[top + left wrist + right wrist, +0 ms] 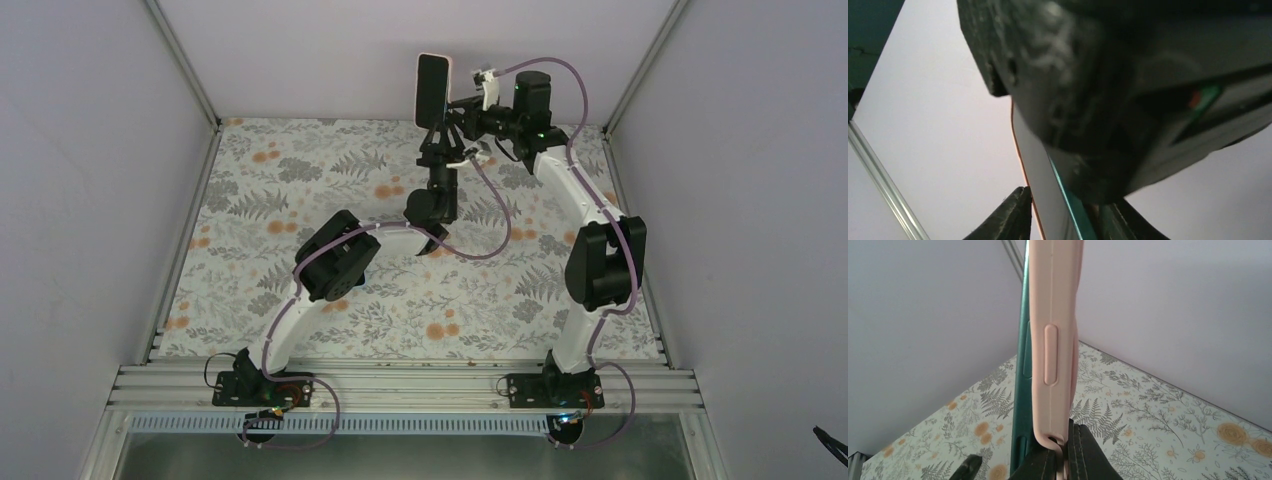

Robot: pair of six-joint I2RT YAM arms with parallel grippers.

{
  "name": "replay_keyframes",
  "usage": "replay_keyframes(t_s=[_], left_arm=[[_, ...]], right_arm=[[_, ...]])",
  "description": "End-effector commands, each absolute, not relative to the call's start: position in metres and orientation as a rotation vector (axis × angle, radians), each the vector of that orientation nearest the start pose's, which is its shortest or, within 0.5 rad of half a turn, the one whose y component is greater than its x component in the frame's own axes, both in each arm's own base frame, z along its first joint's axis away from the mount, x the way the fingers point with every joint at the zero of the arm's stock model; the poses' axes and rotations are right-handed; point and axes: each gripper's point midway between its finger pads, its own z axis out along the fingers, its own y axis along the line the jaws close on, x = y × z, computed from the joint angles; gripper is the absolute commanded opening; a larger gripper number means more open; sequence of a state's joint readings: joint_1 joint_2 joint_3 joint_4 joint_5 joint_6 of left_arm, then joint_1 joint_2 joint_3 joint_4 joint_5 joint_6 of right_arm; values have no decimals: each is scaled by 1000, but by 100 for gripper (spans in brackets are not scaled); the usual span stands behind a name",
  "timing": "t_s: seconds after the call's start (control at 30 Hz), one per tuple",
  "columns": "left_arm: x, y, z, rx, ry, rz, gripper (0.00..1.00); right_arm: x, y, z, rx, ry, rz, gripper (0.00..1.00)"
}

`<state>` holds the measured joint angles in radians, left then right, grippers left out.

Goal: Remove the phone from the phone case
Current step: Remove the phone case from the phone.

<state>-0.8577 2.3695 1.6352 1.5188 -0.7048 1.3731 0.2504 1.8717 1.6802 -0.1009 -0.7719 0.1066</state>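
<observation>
Phone (433, 88) upright in pink phone case (1053, 340), held in air over far edge of floral desk (250, 300), right end effector (1065, 442) clenched on case's lower lip, left end effector (1068, 217) closing across phone's lower end from below.

upright phone (433, 88) in pink case (1053, 340)

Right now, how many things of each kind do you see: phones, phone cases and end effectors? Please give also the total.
phone: 1
phone case: 1
end effectors: 2, the left end effector and the right end effector
Total: 4
</observation>
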Motion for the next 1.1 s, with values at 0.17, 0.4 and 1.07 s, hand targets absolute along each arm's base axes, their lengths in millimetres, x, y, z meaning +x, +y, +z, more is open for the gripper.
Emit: replay_keyframes(t_s=[0.17,0.4,1.07], left_arm=[[413,-380,414,305,714,558,28],[422,-350,421,224,760,598,32],[477,-302,405,118,1197,554,31]], right_arm=[[445,288,288,-793,1880,1127,4],[446,276,297,-782,1864,1113,4],[448,267,318,-816,1815,923,4]])
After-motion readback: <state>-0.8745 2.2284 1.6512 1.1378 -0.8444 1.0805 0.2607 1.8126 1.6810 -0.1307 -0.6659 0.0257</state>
